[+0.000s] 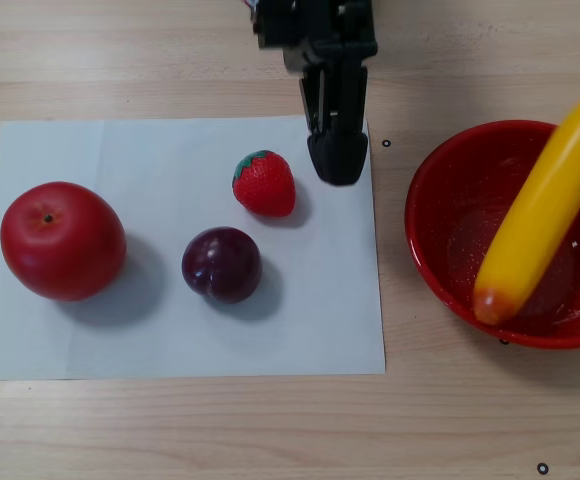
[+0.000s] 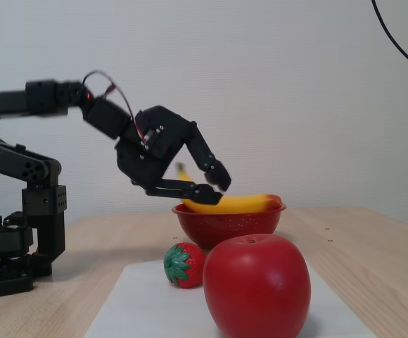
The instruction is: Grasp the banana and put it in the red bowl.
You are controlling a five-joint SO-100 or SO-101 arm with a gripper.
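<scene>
The yellow banana (image 1: pixel 545 205) lies in the red bowl (image 1: pixel 422 205) at the right of the other view. Its orange-red end rests up at the bowl's rim and its other end sticks up over the far rim. In the fixed view the banana (image 2: pixel 239 204) lies across the top of the bowl (image 2: pixel 225 227). My black gripper (image 1: pixel 338 165) hangs left of the bowl, above the paper's right edge and next to the strawberry. In the fixed view the gripper (image 2: pixel 217 187) has its jaws apart and holds nothing, just left of the banana.
A white paper sheet (image 1: pixel 170 330) carries a red apple (image 1: pixel 62 240), a dark plum (image 1: pixel 221 264) and a strawberry (image 1: pixel 265 183). In the fixed view the apple (image 2: pixel 257 285) and strawberry (image 2: pixel 184 265) stand in front of the bowl, and the arm's base (image 2: pixel 21 232) stands at the left.
</scene>
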